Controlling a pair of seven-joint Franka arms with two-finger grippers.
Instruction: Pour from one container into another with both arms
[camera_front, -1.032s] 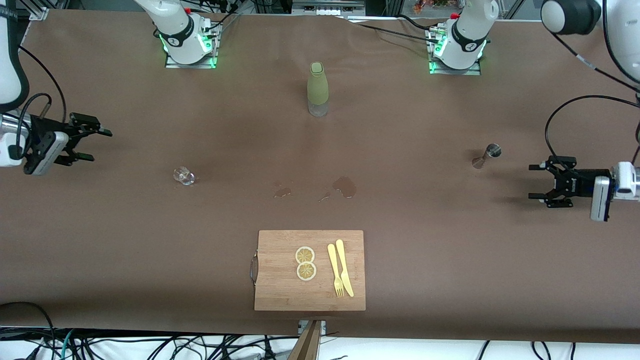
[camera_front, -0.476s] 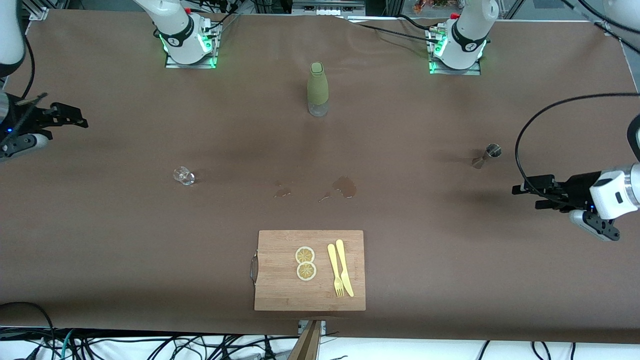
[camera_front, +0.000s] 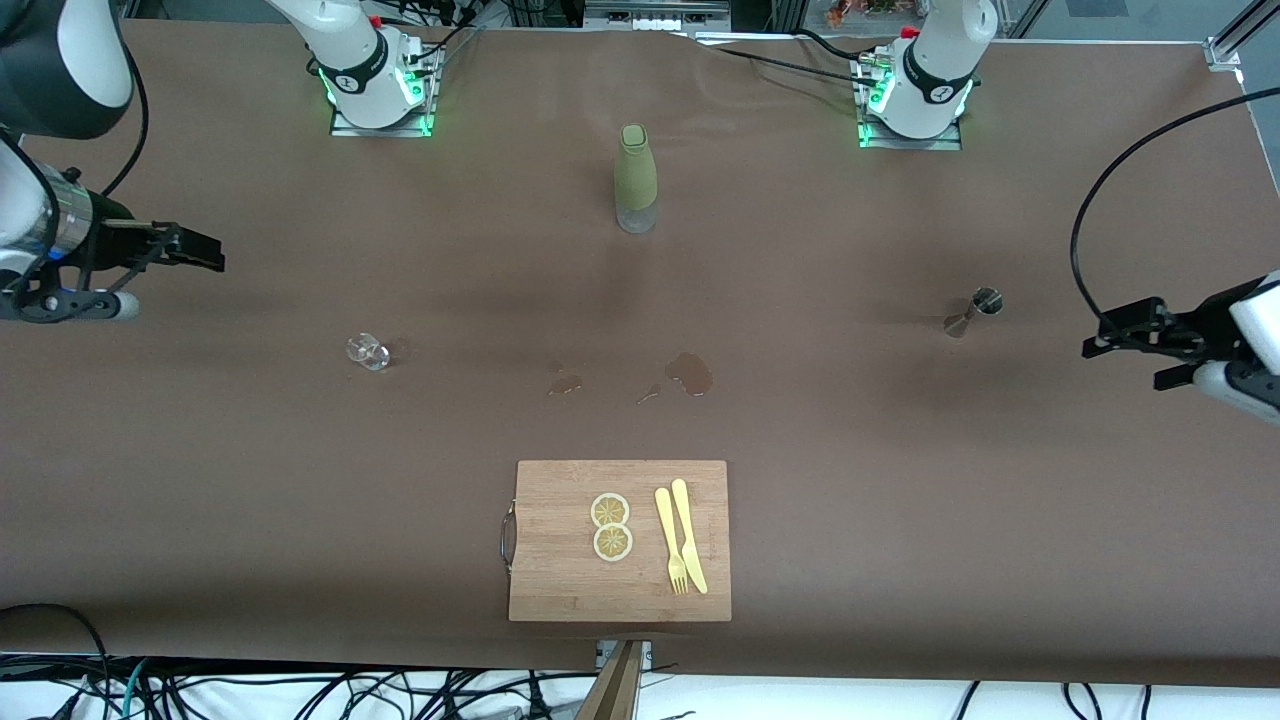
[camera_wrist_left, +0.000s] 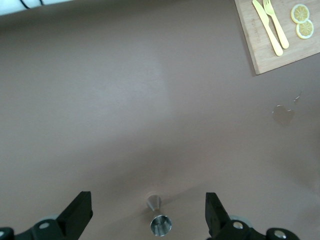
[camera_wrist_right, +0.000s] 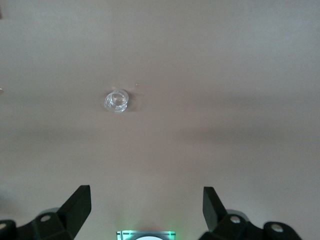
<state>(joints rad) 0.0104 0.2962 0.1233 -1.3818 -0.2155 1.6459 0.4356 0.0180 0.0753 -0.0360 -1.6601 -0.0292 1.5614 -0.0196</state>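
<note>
Movement at both frame edges over the last second: the left gripper (camera_front: 1128, 335), at the right edge of the front view, dips lower in frame and now sits higher again, level with the steel jigger (camera_front: 974, 310); the right gripper (camera_front: 185, 250), at the left edge, shifts up-frame and has come back toward the centre, rotated side-on. Nothing on the table has moved in that time.

Left gripper: released, fingers (camera_wrist_left: 77, 214) wide apart in its wrist view, the jigger framed between them but well off. Right gripper: likewise released, fingers (camera_wrist_right: 75, 205) spread, the small clear glass (camera_front: 368, 351) ahead of it and well apart.

Glass stands left of centre in the front view; jigger right of centre. Olive-sleeved bottle (camera_front: 634, 178) upright at upper centre. Wet patches (camera_front: 688, 372) on the brown table (camera_front: 900, 520) at mid-frame, between glass and jigger.

Judgement: both containers stand free and neither is gripped; the spill and open hands fit either arms lining up to grasp or arms drawn back after a pour.

Cutting board (camera_front: 620, 540) at lower centre carries two lemon slices (camera_front: 611, 526), a yellow fork (camera_front: 668, 540) and knife (camera_front: 690, 536).

No brand, label or writing readable anywhere
</note>
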